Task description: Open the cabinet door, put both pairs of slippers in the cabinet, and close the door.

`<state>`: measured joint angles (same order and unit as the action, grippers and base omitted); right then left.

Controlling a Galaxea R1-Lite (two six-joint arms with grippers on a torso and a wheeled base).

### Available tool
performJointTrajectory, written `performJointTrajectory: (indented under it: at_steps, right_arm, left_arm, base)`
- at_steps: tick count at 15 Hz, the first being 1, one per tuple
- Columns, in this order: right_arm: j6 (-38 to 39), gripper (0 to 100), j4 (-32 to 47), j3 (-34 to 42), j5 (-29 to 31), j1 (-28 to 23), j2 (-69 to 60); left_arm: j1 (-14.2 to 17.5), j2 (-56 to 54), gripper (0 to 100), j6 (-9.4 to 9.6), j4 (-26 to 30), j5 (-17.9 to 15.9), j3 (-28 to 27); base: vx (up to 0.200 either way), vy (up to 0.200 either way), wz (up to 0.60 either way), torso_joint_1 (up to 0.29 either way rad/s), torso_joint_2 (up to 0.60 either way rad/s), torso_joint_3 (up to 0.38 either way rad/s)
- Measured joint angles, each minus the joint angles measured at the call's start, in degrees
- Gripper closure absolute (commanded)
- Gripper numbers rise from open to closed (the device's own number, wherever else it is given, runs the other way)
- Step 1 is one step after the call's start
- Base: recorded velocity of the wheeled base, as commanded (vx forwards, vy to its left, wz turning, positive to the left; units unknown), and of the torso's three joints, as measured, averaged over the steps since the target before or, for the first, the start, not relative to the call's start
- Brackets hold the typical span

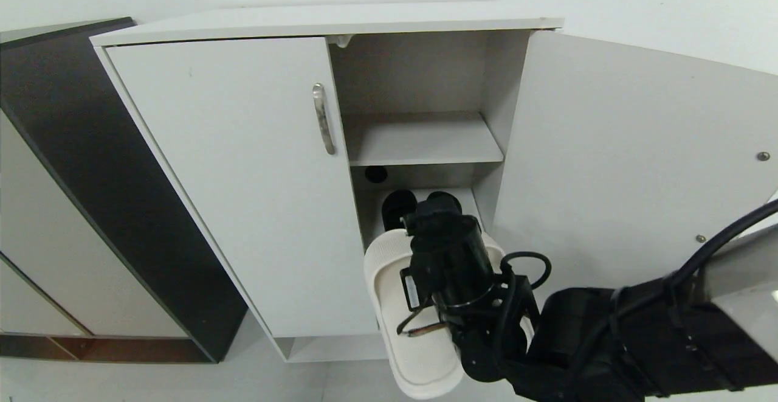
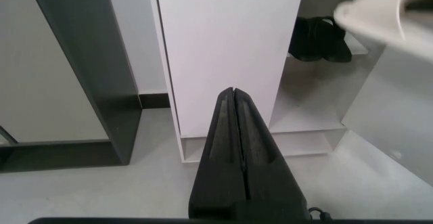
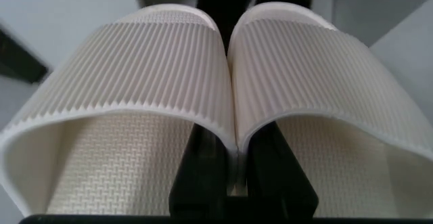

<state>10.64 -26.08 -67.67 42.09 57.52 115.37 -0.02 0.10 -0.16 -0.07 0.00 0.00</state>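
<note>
White slippers (image 1: 398,311) are pinched together by their inner strap edges in the right gripper (image 3: 233,173), which is clamped on them at the mouth of the lower bay (image 1: 467,204) of the cabinet (image 1: 231,177). Their long axis runs 6 to 12 o'clock, toes inward. The black slippers (image 1: 398,207) lie at 12, just beyond. The left gripper (image 2: 233,102) is farther off, closed on nothing. The right wrist covers most of one white slipper, and the free floor beside the black pair is hard to judge.

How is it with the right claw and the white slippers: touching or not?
Touching. The right wrist view shows the right gripper clamped on the inner sides of both white slippers, pressing them together.
</note>
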Motion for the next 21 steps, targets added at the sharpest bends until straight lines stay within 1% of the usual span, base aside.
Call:
performJointTrajectory:
  at_steps: [2,3,4,6,12,21]
  right_arm:
    - [2.3,100,9.3,-8.7,3.8,0.1,-0.7]
    - [3.2,100,12.6,-12.5,5.9,0.1,-0.9]
    - [3.6,100,14.4,-15.6,7.9,0.1,-1.1]
    - [3.5,100,15.0,-19.0,8.9,0.0,-1.1]
    - [3.1,100,15.3,-21.0,9.2,-0.5,-1.0]
    - [1.8,100,15.1,-22.4,9.1,-0.6,-0.4]
  left_arm:
    - [0.0,0.0,100,0.00,0.0,0.0,0.0]
    - [0.0,0.0,100,0.00,0.0,0.0,0.0]
    - [0.0,0.0,100,0.00,0.0,0.0,0.0]
    - [0.0,0.0,100,0.05,0.0,0.0,0.0]
    - [0.0,0.0,100,0.09,0.0,0.0,0.0]
    - [0.0,0.0,100,0.09,0.0,0.0,0.0]
  base:
    - [0.000,0.000,0.00,0.000,0.00,0.000]
    - [0.000,0.000,0.00,0.000,0.00,0.000]
    - [0.000,0.000,0.00,0.000,0.00,0.000]
    - [0.000,0.000,0.00,0.000,0.00,0.000]
    - [0.000,0.000,0.00,0.000,0.00,0.000]
    - [0.200,0.000,0.00,0.003,0.00,0.003]
